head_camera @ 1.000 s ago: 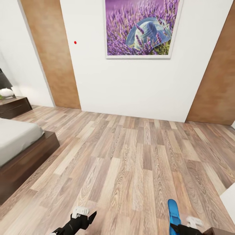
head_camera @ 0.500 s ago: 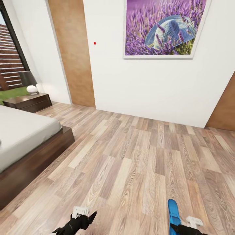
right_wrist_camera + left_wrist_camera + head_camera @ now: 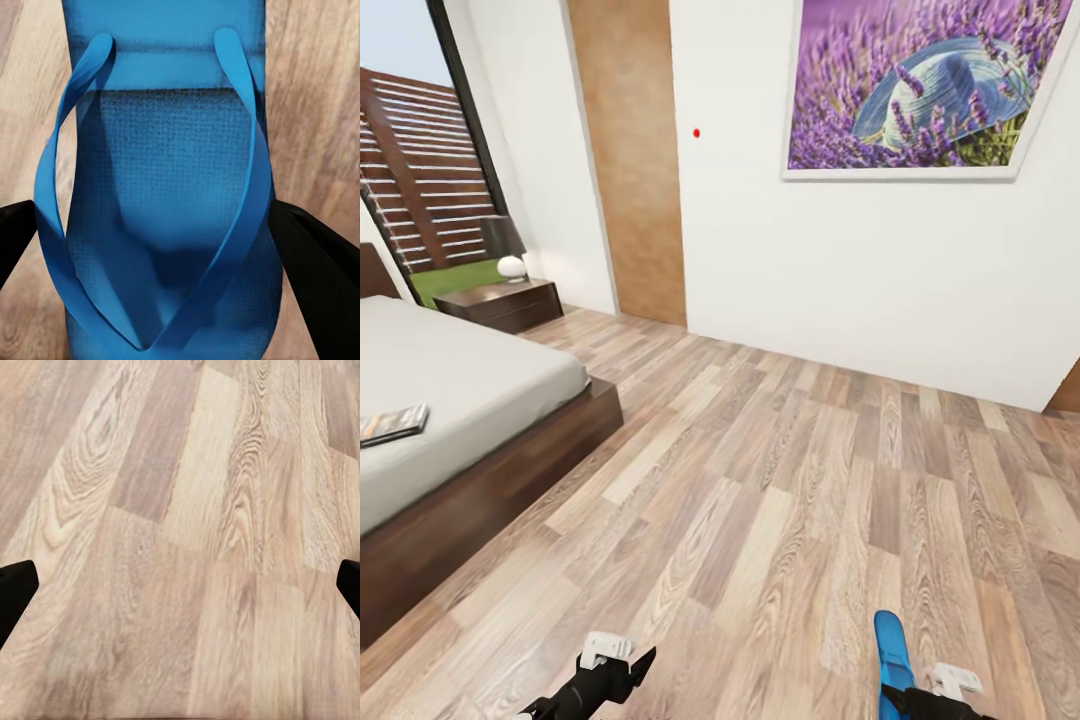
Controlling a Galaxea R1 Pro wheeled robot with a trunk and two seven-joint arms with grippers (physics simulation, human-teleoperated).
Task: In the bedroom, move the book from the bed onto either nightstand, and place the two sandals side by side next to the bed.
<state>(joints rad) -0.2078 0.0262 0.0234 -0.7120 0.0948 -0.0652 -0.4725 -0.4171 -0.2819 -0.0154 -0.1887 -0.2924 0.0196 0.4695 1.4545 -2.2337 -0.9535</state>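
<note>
right gripper (image 3: 161, 225) clamps sandal (image 3: 161, 180) | left gripper (image 3: 180, 585) spread wide, empty | risk: sandal slips (grip near one end) approaching bed (image 3: 480, 385)

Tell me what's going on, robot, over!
Right pincer shut on blue sandal. Left pincer open, nothing in it. Book on bed; nightstand beyond. Bare floor ahead.

The book (image 3: 393, 424) lies flat on the bed's (image 3: 480, 370) grey mattress
</note>
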